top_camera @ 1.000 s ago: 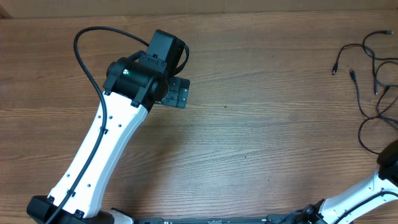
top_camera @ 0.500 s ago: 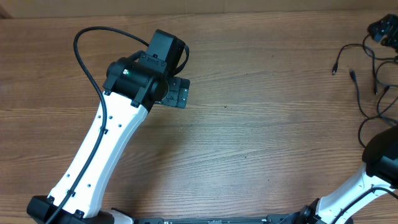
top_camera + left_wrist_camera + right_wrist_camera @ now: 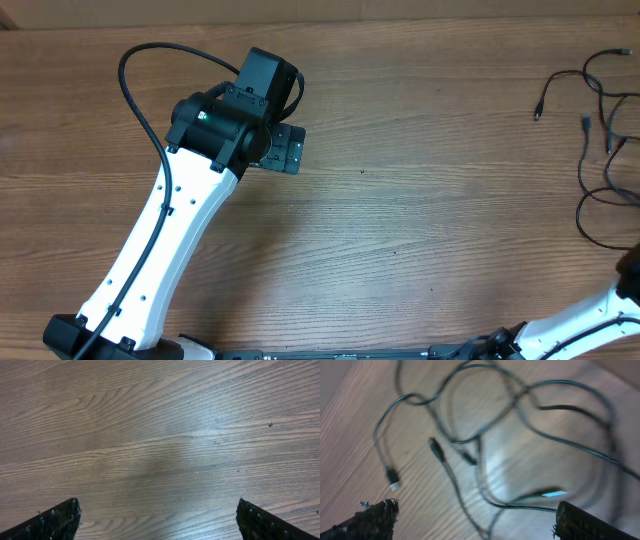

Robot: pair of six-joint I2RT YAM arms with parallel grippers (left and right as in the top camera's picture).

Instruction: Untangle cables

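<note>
The cables (image 3: 582,165) lie at the far right edge of the table (image 3: 420,200), thin black strands crossing each other in loose loops, some running off the right side of the overhead view. Three small plugs (image 3: 539,112) on separate strands point in different directions. My right wrist view is blurred, but it shows the strands overlapping in several loops, with one plug lying off to the left and two more near the middle of the tangle. My right gripper (image 3: 479,519) hangs above them with its jaws spread wide; both fingertips show only at the bottom corners, nothing is between them, and they touch no strand. From overhead only a piece of my right arm (image 3: 615,305) shows, at the near right corner, near the loops. My left gripper (image 3: 159,520) is well apart from the cables, over bare wood on the far left part of the table, jaws spread just as wide and holding nothing. My left arm (image 3: 170,230) reaches from the near left edge toward the far side
</note>
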